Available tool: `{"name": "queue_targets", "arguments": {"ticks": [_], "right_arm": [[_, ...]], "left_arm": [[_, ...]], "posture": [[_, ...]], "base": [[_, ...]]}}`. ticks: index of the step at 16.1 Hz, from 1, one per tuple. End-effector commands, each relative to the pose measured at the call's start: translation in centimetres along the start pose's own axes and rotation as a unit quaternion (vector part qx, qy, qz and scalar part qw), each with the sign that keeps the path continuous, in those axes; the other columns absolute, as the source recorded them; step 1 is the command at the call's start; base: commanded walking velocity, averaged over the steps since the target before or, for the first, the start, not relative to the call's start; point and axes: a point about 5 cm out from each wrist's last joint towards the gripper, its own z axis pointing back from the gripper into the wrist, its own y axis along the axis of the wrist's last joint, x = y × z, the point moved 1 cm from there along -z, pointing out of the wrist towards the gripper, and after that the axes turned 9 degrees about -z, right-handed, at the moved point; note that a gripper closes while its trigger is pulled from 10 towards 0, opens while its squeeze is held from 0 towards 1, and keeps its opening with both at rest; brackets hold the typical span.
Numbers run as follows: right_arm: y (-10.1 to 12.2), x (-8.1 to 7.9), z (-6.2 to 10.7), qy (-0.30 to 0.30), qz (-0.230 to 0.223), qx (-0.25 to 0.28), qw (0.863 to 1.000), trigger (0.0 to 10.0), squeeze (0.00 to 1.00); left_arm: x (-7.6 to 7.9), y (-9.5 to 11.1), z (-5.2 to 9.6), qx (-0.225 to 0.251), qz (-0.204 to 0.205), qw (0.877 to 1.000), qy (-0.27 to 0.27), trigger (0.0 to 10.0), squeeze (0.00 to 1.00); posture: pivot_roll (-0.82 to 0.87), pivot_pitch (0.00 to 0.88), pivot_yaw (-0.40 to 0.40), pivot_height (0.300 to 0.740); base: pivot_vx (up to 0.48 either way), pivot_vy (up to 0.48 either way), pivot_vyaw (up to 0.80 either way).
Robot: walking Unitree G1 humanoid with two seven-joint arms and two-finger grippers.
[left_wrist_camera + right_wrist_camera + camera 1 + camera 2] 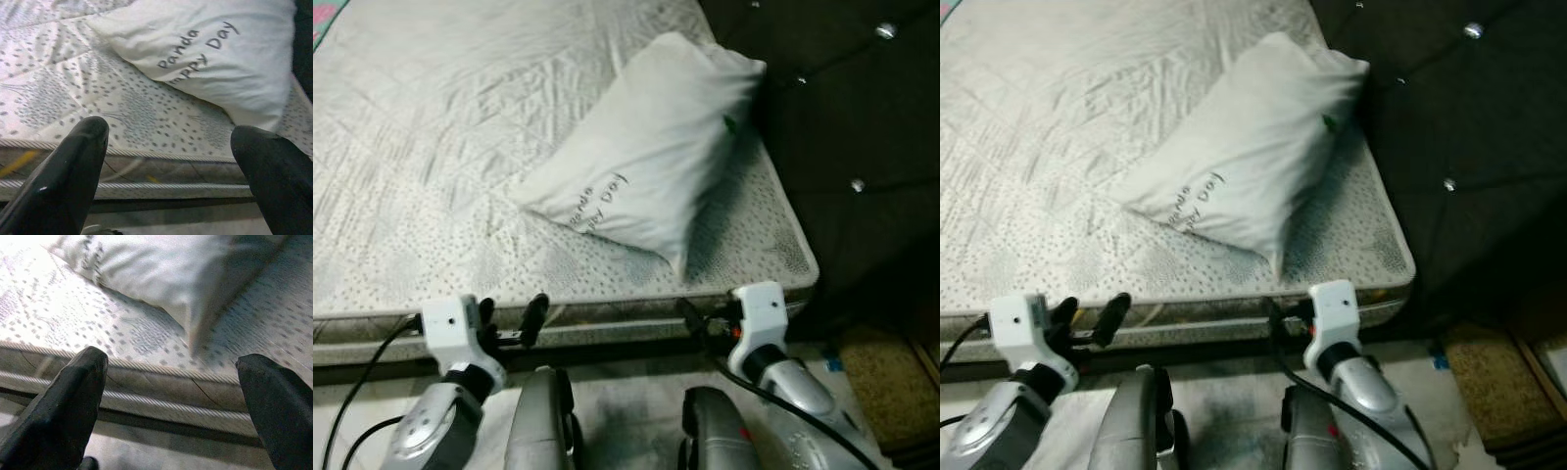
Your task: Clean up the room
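Observation:
A white pillow (646,157) printed with "Panda Happy Day" lies tilted on the bare, dotted mattress (421,166), near its right front corner and against the dark headboard. My left gripper (512,318) is open and empty, level with the mattress's front edge, left of the pillow. In the left wrist view the pillow (215,54) lies ahead beyond the fingers (73,161). My right gripper (703,321) is also open and empty, just before the mattress edge and below the pillow's lower corner (195,328).
A dark tufted headboard (847,117) with shiny buttons stands along the right side of the bed. A brown mat (891,387) lies on the floor at the lower right. Black cables run from both wrists. Pale floor (626,392) lies between me and the bed.

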Motion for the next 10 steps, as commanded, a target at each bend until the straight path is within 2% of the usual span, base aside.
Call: {"name": "queue_targets", "arguments": {"ticks": [1, 3, 9, 10], "right_arm": [[-0.44, 0.59, 0.38, -0.009, -0.001, -0.008, 1.0, 10.0, 0.0], [-0.43, 0.59, 0.31, -0.008, 0.0, -0.007, 1.0, 10.0, 0.0], [-0.34, 0.6, 0.12, -0.007, 0.001, -0.001, 1.0, 10.0, 0.0], [-0.27, 0.58, 0.12, -0.006, 0.002, 0.002, 1.0, 10.0, 0.0]], "left_arm": [[0.43, 0.21, 0.09, 0.004, 0.0, 1.0, -0.011, 10.0, 0.0], [0.4, 0.15, 0.03, 0.001, 0.0, 1.0, -0.008, 10.0, 0.0], [0.43, -0.57, -0.06, -0.022, -0.004, 1.0, 0.002, 10.0, 0.0], [0.43, -0.55, -0.09, -0.022, -0.004, 1.0, 0.003, 10.0, 0.0]], "posture": [[-0.12, 0.247, 0.02, 0.617], [-0.12, 0.246, 0.021, 0.617], [-0.12, 0.241, 0.021, 0.617], [-0.11, 0.241, 0.022, 0.617]], "base": [[0.401, 0.0, 0.0], [0.309, 0.0, 0.0], [0.0, 0.0, 0.0], [0.0, 0.0, 0.66]]}}
